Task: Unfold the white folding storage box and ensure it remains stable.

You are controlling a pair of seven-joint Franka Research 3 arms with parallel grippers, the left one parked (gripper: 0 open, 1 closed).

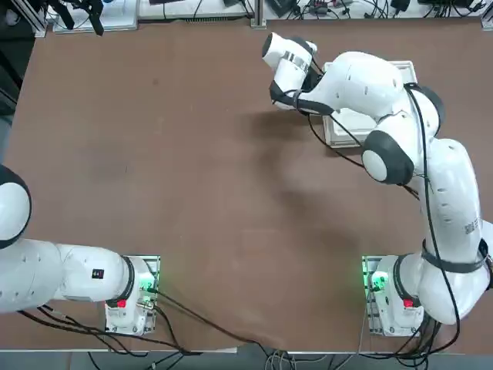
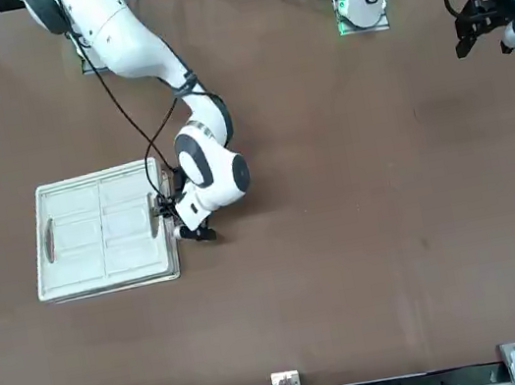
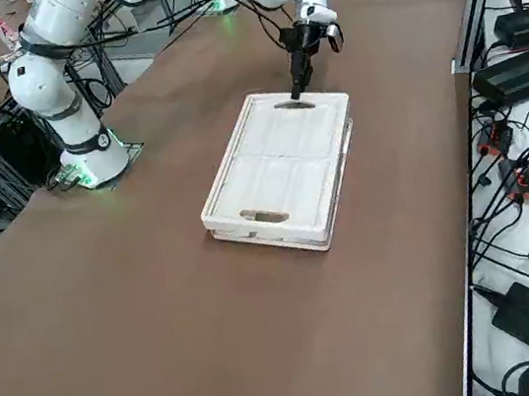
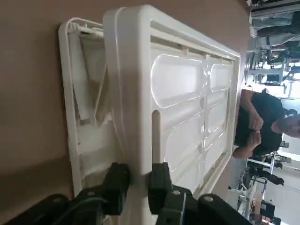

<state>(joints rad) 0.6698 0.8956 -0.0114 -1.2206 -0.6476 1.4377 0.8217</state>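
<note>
The white folding storage box (image 2: 100,230) lies collapsed flat on the brown table, a handle cut-out at each short end. My right gripper (image 2: 169,208) points down at the short end nearest the table's middle. In the right wrist view the gripper (image 4: 139,176) is shut on the thick rim (image 4: 126,93), one black finger (image 4: 116,180) outside it and the other at the handle slot. At this end the rim stands slightly off the base, and folded panels show in the gap. From the right side the gripper (image 3: 298,91) meets the box (image 3: 280,166) at its far end. From overhead the arm hides most of the box (image 1: 343,127).
Bare brown table stretches from the box toward the robot's left (image 1: 154,154). Black power bricks and cables (image 3: 518,30) lie beyond the table's edge opposite the robot. A seated person (image 4: 262,122) shows in the room beyond the table.
</note>
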